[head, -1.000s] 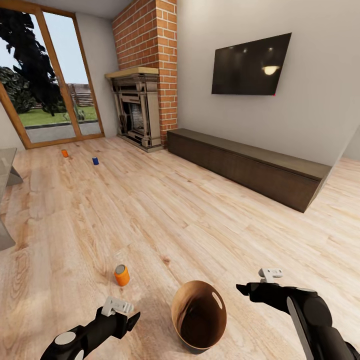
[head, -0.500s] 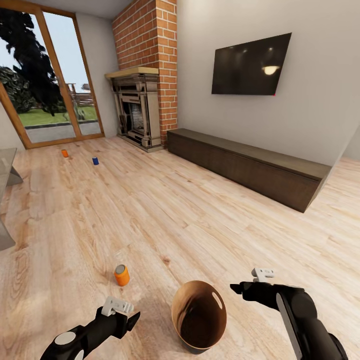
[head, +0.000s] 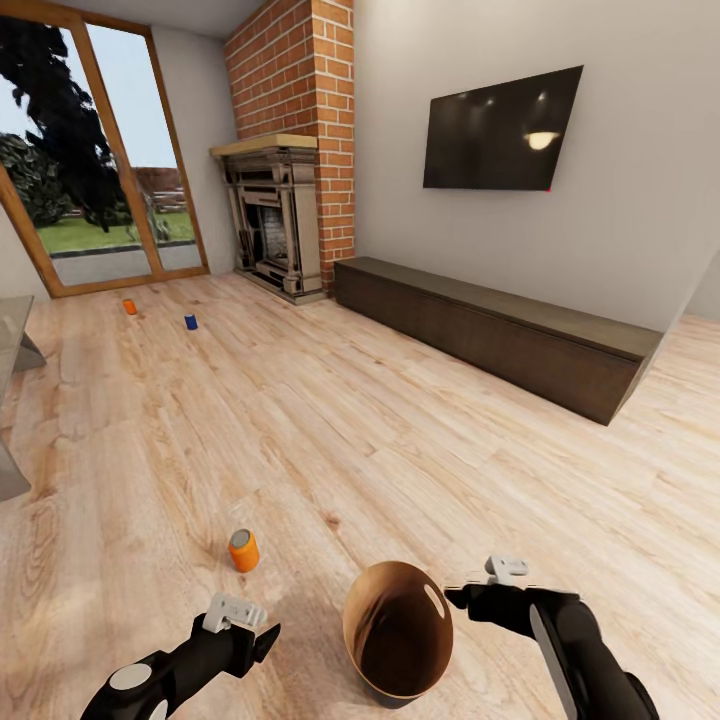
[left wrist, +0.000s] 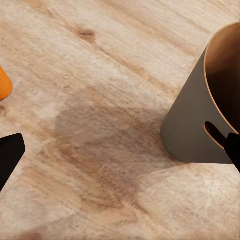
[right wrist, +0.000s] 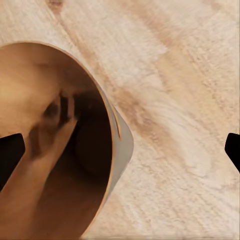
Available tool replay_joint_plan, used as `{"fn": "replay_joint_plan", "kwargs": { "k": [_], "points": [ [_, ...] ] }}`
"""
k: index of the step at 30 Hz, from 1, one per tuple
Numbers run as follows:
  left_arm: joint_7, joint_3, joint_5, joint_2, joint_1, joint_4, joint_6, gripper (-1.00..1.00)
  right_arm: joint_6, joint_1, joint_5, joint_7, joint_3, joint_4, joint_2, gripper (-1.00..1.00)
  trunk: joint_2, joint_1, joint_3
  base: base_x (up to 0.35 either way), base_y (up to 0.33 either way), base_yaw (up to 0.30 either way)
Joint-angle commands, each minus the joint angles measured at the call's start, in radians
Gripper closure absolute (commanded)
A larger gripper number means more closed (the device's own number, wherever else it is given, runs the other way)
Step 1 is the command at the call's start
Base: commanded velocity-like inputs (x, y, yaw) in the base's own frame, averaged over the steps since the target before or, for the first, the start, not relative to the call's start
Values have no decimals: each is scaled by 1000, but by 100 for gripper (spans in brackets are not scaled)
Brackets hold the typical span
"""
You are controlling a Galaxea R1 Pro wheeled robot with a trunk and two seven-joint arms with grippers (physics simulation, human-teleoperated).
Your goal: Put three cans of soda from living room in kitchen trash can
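The brown trash can [head: 398, 630] stands on the wood floor right in front of me, its dark inside showing. An orange soda can [head: 243, 550] stands upright just beyond it to the left. A second orange can [head: 129, 306] and a dark blue can [head: 190, 321] stand far off near the glass doors. My left gripper [head: 267, 637] hovers open left of the bin, with the bin's wall [left wrist: 192, 125] and the near orange can [left wrist: 3, 84] ahead of it. My right gripper [head: 452, 597] is open beside the bin's right rim [right wrist: 112, 150], holding nothing.
A brick fireplace [head: 275, 225] and wood-framed glass doors [head: 100, 170] are at the back. A long dark low cabinet [head: 500, 330] runs along the right wall under a television [head: 500, 128]. The edge of a grey table [head: 10, 400] shows at the left.
My right arm has swung left, bringing its gripper from well right of the bin up to its right rim. The left arm, cans and bin have stayed still.
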Motion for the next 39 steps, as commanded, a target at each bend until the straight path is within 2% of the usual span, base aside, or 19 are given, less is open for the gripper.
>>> {"fn": "replay_joint_plan", "kwargs": {
  "k": [1,7,16,20,35,39],
  "points": [
    [0,0,0,0,0,0,0,-100,-7,0,0,0,0,10,0,-100,0,0,0,0,0,0],
    [0,0,0,0,0,0,0,-100,-53,-17,0,0,0,93,-2,-100,0,0,0,0,0,0],
    [0,0,0,0,0,0,0,-100,-82,-36,0,-3,0,145,-1,-100,0,0,0,0,0,0],
    [0,0,0,0,0,0,0,-100,-116,-68,0,-7,0,222,0,-100,0,0,0,0,0,0],
    [0,0,0,0,0,2,0,-100,-155,-81,0,-8,2,284,3,-100,0,0,0,0,0,0],
    [0,0,0,0,0,2,0,-100,-186,-83,0,-16,2,321,8,-100,0,0,0,0,0,0]
  ]
}}
